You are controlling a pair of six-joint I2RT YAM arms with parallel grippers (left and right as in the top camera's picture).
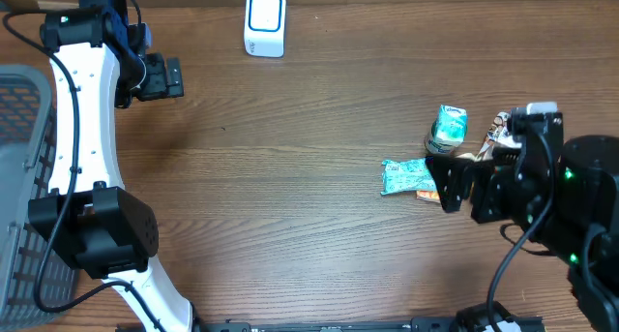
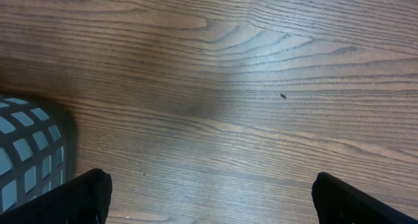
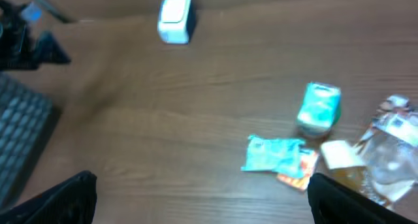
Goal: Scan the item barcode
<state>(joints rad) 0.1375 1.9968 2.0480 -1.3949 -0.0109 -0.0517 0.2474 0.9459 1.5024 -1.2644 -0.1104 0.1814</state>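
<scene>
Nearest, on the right: right jaws released, spread wide, gripping nothing, hanging by a cluster of goods on the tabletop (image 1: 290, 177). In that cluster: teal pouch (image 1: 406, 175) lying flat, covering most of an orange packet (image 3: 299, 174); small green carton (image 1: 449, 126) just behind; clear bag (image 1: 499, 131) partly hidden by the arm. Print too blurred for any barcode to be made out. Farther left: grey basket (image 1: 24, 109), cut off by the edge. Left jaws also released, empty, over bare wood. Farthest, well apart from the goods: white scanner (image 1: 264, 22).
</scene>
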